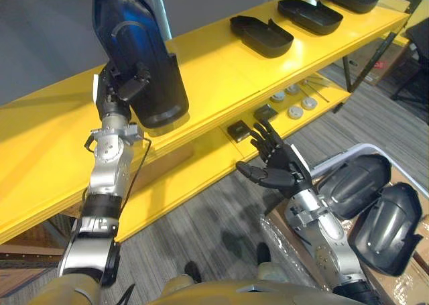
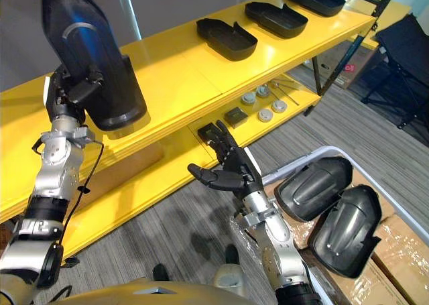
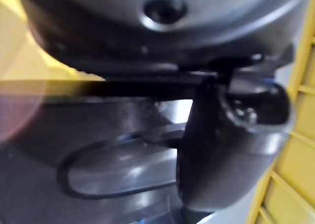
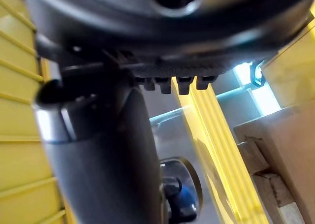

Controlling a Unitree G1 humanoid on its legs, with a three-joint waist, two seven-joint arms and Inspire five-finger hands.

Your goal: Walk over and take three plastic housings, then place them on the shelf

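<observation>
My left hand [image 1: 120, 84] is shut on a dark plastic housing [image 1: 137, 57], which stands upright and tilted above the top board of the yellow shelf [image 1: 221, 70]. Three more housings [image 1: 261, 35] lie in a row along the shelf's far right. Two further housings [image 1: 365, 191] rest in a grey bin [image 1: 365, 149] at the lower right. My right hand [image 1: 278, 161] is open, with nothing in it, in front of the lower shelf. In the left wrist view the thumb [image 3: 221, 150] presses on the glossy housing [image 3: 118, 170].
Small black blocks [image 1: 238, 129] and round grey discs [image 1: 295, 107] lie on the lower shelf board. Cardboard boxes [image 2: 402, 245] wrapped in film sit in the bin. Grey carpet [image 1: 201, 231] lies between me and the shelf.
</observation>
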